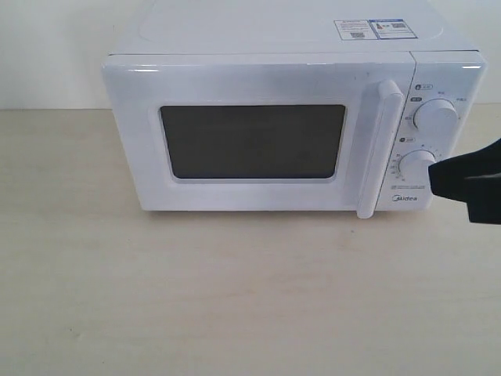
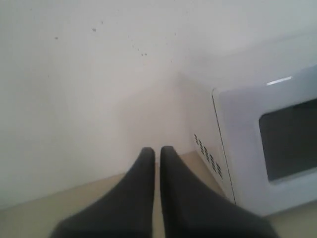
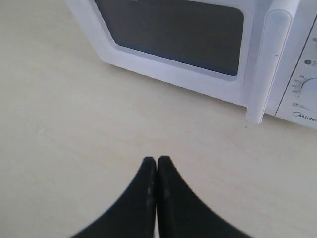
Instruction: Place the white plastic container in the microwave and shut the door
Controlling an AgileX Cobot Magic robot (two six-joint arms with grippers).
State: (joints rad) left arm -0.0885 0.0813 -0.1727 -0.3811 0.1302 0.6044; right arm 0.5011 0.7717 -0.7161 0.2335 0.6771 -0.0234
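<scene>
Where the right arm showed at the right edge of the exterior view, only its black right gripper (image 1: 435, 174) was seen, tilted down and pointed toward the lower knob (image 1: 416, 167). In its wrist view the tips were over bare counter (image 1: 235, 298), in front of the microwave (image 1: 258, 78) and apart from it. The left arm was seen in its own wrist view only. The left gripper (image 2: 156, 149) was aimed at the white wall (image 2: 74, 74) beside the microwave's vented side (image 2: 209, 157), high above the counter.

The microwave was noted toward the counter's back edge, front facing the camera. The door (image 1: 250, 82) was shut flush, with the dark window (image 1: 252, 141) at its middle and the vertical bar handle (image 1: 380, 149) at its right. An upper knob (image 1: 435, 116) was noted above the lower one on the panel, and stickers (image 1: 372, 29) on top. Nothing stood between either gripper and the microwave.

The right gripper's fingers were pressed together, with nothing between them and nothing touched. The left gripper's fingers were all but together, a thin slit left between them, and nothing was held. The white plastic container was not found in any view. Whether it lay behind the dark window could not be told.
</scene>
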